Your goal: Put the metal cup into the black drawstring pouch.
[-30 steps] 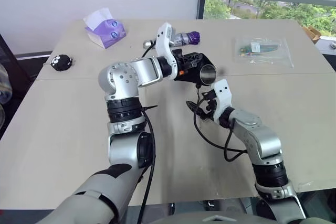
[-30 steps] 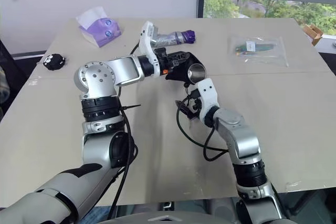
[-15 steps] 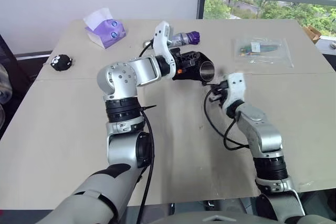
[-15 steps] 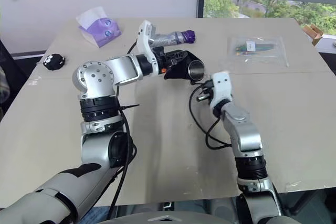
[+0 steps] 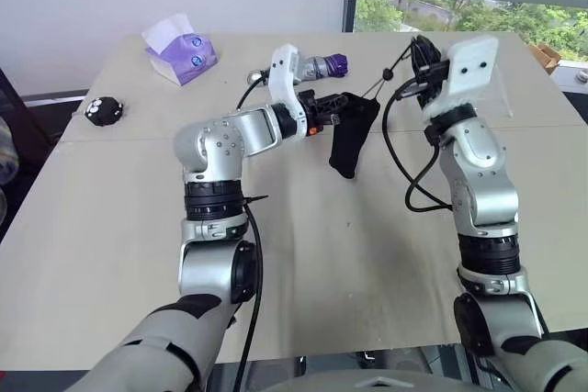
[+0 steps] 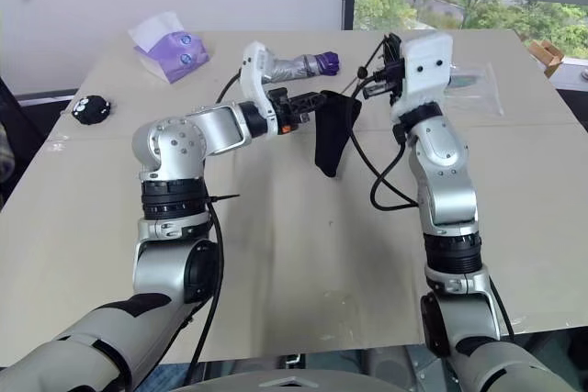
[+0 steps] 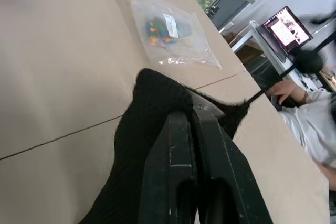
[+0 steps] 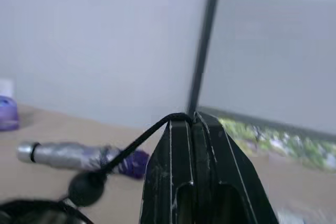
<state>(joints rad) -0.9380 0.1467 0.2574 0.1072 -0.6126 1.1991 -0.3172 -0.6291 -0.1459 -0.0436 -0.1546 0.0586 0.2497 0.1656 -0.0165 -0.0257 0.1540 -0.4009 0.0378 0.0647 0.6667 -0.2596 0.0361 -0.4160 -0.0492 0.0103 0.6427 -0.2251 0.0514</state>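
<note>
Right end effector [image 8: 190, 121] clamped shut on the thin black cord [image 8: 137, 141] of the black drawstring pouch [image 5: 349, 140], raised high above the table [image 5: 110, 227] and drawing the cord taut, toggle [image 8: 86, 187] hanging partway along it. Left end effector [image 7: 195, 124] pinched closed on the pouch's upper edge, holding it in the air so the soft fabric droops from that edge. Rim of the metal cup in sight now at the pouch's mouth, beside the left fingertips; cup inside the hanging pouch, the rest of it hidden by the cloth.

Pouch likely light and limp, folding wherever unsupported; best held at the rim hem, as now. Cord thin and slippery, liable to slide between the pads under a hard pull. Cup smooth, rigid and prone to tip out should the mouth dip.

Farther out on the table: a silver umbrella [image 5: 317, 68], a tissue box [image 5: 181, 54], a small black fuzzy toy [image 5: 104, 109], a clear plastic bag [image 7: 170, 38].
</note>
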